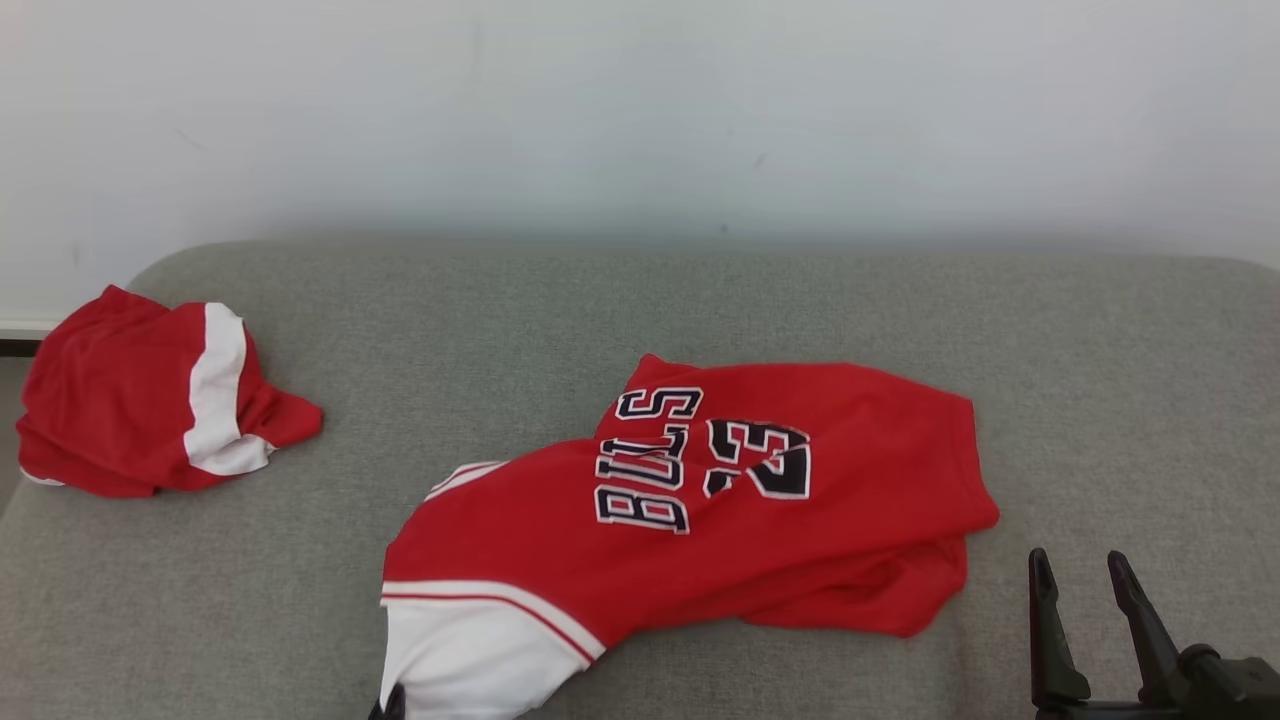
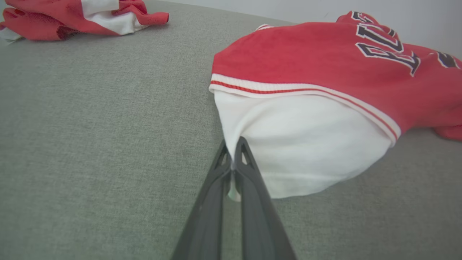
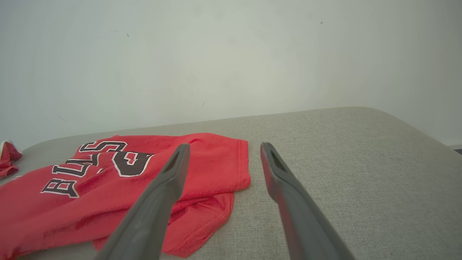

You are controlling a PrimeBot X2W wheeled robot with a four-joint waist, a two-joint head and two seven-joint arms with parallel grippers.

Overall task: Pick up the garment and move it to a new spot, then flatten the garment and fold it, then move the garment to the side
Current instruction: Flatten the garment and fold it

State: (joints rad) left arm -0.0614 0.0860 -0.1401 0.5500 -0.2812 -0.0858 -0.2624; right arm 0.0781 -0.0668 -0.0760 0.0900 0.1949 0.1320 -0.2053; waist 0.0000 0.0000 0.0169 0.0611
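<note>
A grey cushion (image 1: 640,300) spreads below a pale wall (image 1: 640,100). At 9 o'clock in the head view a second garment (image 1: 140,395), red with a white band, sits bunched at the cushion's edge. It is well apart from the red jersey (image 1: 720,500), which lies rumpled from the centre down toward 7 o'clock, with bare fabric between the two. The right gripper (image 1: 1078,560) stands at 4 o'clock, just beside the jersey's hem, its jaws wide apart over the cushion.

The left wrist view gives the grip: the left gripper (image 2: 234,151) has its jaws together on the edge of the jersey's white panel (image 2: 306,144), a fold of white cloth pinched between the fingers. The head view has its dark tip at the bottom edge, by the panel's lower corner, and reads the lettering (image 1: 650,470) sideways. The right wrist view looks past its own spread fingers to the hem near the centre, where an under layer pokes out beneath the top one.
</note>
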